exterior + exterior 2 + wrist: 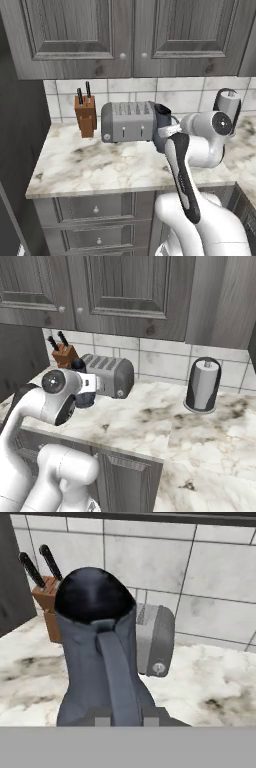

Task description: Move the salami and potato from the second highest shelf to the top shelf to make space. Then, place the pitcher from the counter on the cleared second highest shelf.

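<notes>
Pitcher [97, 657] clamped betw pincer [125, 714] tips

Arm shell [200, 220]: you see glossy white, rounded casings, thick and tube-like, swelling into a broad dome at the lowest segment in the left base view.
Inlay stripe [182, 175]: you see a long black band with rounded ends running along the white link.
Joint caps [54, 382]: you see dark grey round discs, each with a small pale hub at its centre, set into the white elbows.
Paper towel roll: you see a dark ring framing a white cylinder end.
Wrist flange [89, 383]: you see a small pale grey block beside the round cap.
Surface: you see smooth rendered plastic with soft highlights.
</notes>
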